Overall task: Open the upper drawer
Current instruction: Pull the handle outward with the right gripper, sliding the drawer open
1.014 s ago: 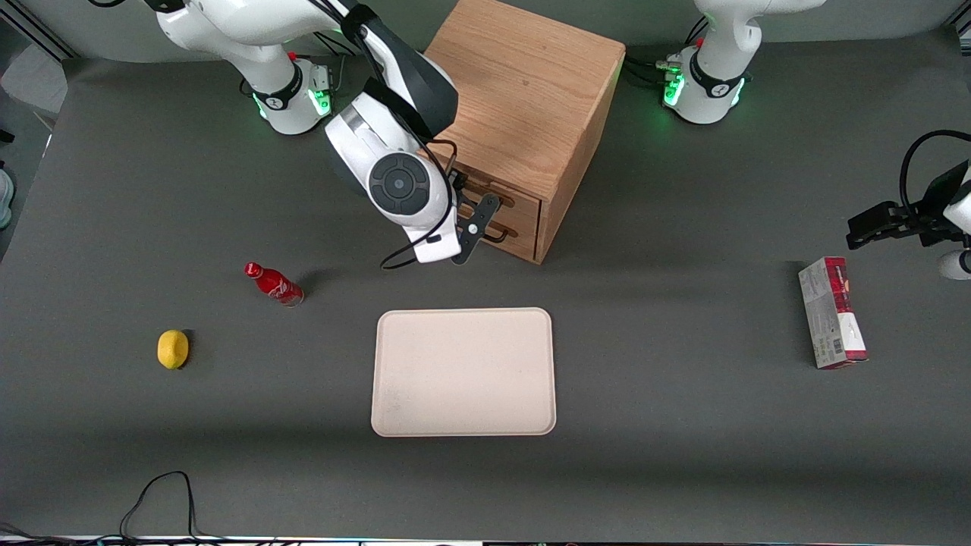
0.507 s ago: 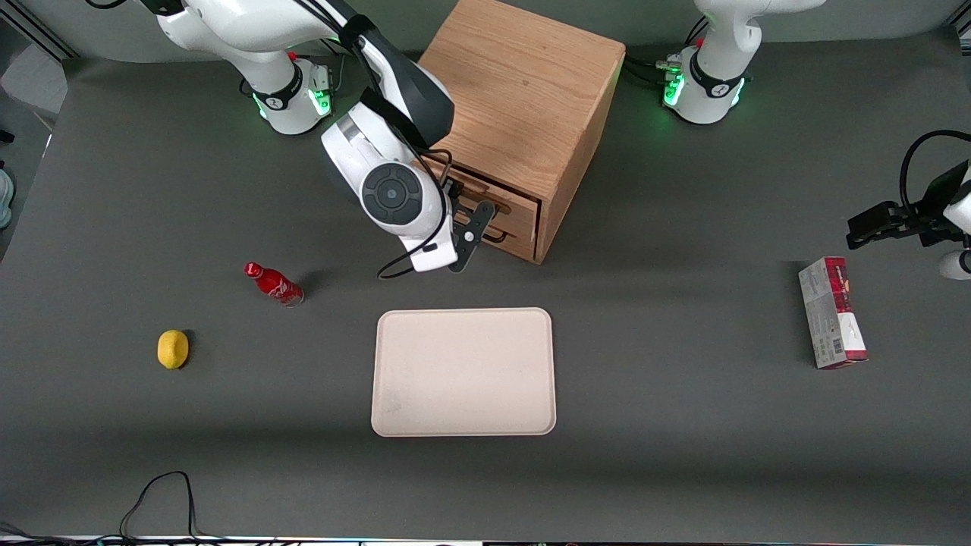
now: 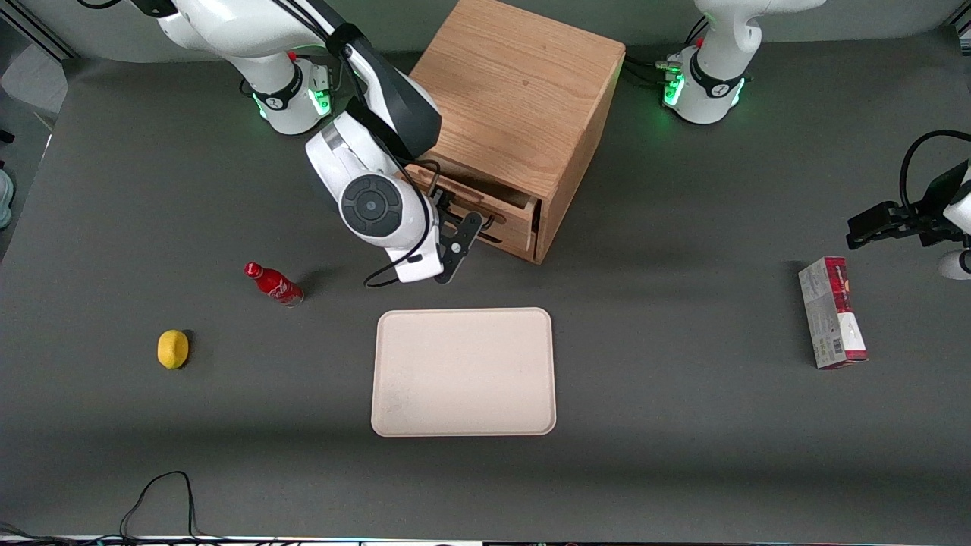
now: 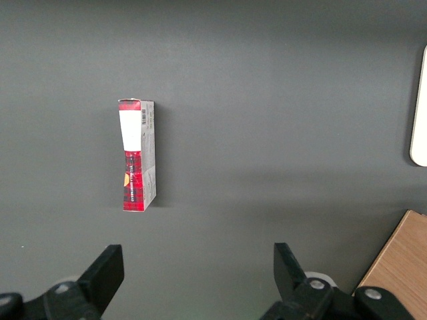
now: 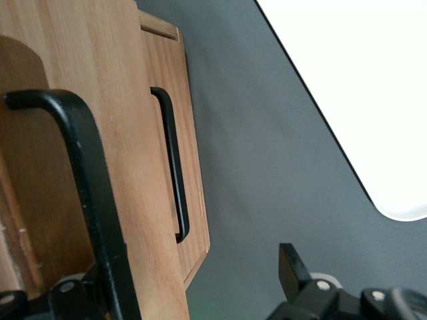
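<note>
The light oak cabinet (image 3: pixel 523 83) stands at the back of the table. Its upper drawer (image 3: pixel 497 203) sticks out a little from the cabinet front, above the shut lower drawer (image 3: pixel 516 241). My right gripper (image 3: pixel 464 231) is in front of the drawers at the upper drawer's black wire handle (image 5: pixel 87 173). It is open, its fingers wide apart. One finger (image 5: pixel 288 263) hangs free over the table. The other is hooked behind the upper drawer's handle. The lower drawer's handle (image 5: pixel 175 173) shows farther off.
A cream tray (image 3: pixel 463 312) lies nearer the front camera than the cabinet. A red bottle (image 3: pixel 274 283) and a lemon (image 3: pixel 172 349) sit toward the working arm's end. A red and white box (image 3: pixel 832 311) lies toward the parked arm's end.
My gripper has drawn away from the cabinet front, and the upper drawer has slid out with it, so a gap now shows under the cabinet top.
</note>
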Controlling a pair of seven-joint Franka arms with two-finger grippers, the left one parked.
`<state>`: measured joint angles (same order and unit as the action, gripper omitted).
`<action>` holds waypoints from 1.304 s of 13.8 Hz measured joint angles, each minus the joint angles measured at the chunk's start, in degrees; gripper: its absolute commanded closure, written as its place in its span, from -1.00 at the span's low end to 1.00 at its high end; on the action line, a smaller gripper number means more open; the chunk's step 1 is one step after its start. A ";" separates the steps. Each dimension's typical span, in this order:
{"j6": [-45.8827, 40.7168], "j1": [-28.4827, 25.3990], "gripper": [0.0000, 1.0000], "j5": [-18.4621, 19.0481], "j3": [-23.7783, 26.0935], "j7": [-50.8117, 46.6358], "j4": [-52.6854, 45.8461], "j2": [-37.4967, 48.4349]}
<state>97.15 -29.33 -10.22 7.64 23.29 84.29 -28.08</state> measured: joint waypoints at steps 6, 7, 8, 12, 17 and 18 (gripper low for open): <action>0.16 0.65 -1.00 0.00 -0.20 1.65 -1.26 -0.14; 0.22 0.82 -1.00 0.00 -0.26 1.67 -1.35 -0.24; 0.26 1.07 -1.00 0.00 -0.27 1.82 -1.52 -0.38; 0.34 1.56 -1.00 0.00 -0.27 2.89 -1.99 -0.82; 0.62 3.45 -1.00 0.00 -0.33 4.14 -3.46 -1.70; 0.62 3.97 -1.00 0.00 -0.35 4.36 -3.89 -1.96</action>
<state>97.77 -25.36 -10.22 7.29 27.64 80.40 -30.04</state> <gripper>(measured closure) 0.000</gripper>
